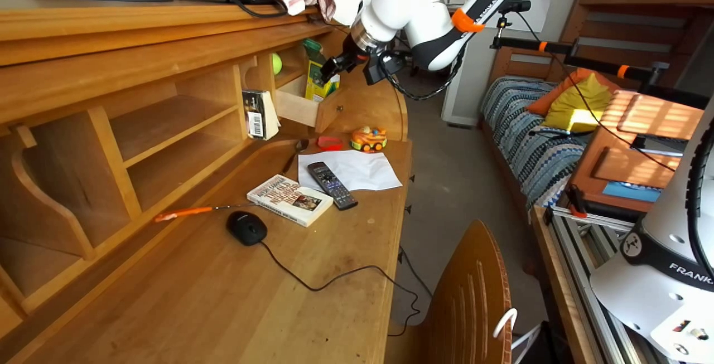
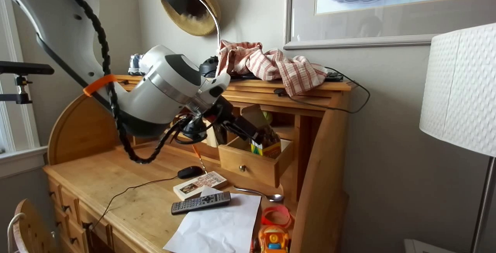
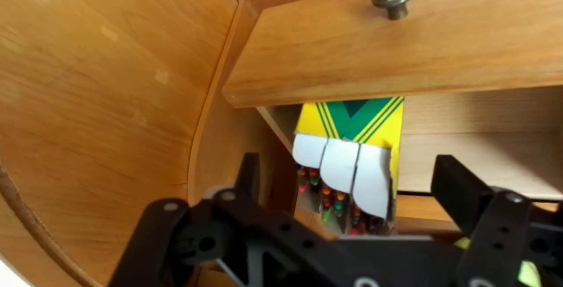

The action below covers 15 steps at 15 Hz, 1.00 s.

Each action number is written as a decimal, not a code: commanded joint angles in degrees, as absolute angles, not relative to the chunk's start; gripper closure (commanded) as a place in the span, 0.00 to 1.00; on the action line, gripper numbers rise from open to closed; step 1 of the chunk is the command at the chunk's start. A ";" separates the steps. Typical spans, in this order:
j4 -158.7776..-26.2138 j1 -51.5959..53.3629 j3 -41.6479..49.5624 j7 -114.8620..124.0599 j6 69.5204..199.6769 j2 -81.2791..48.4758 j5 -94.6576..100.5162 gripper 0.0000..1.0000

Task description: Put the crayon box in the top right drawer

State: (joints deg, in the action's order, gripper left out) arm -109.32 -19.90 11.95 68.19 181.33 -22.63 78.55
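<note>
Yellow and green, the crayon box [image 3: 341, 159] stands in the pulled-out drawer [image 3: 387, 54], middle of the wrist view, crayons [image 3: 326, 194] peeping from under its flaps! Look at the gripper [image 3: 346, 168]: jaws spread wide, the box between them as seen from the wrist, a clear gap left and right. Down at the bottom of an exterior view, just right of centre, sits the toy car [image 2: 273, 239]; further left, the remote [image 2: 201, 203] lies partly across the paper [image 2: 217, 226], near the book [image 2: 199, 185].
</note>
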 commanded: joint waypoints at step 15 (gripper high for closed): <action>-102.73 -29.80 0.92 55.69 182.07 -30.88 64.96 0.38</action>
State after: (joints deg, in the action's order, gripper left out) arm -104.58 -27.40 3.50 59.24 181.44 -29.20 67.16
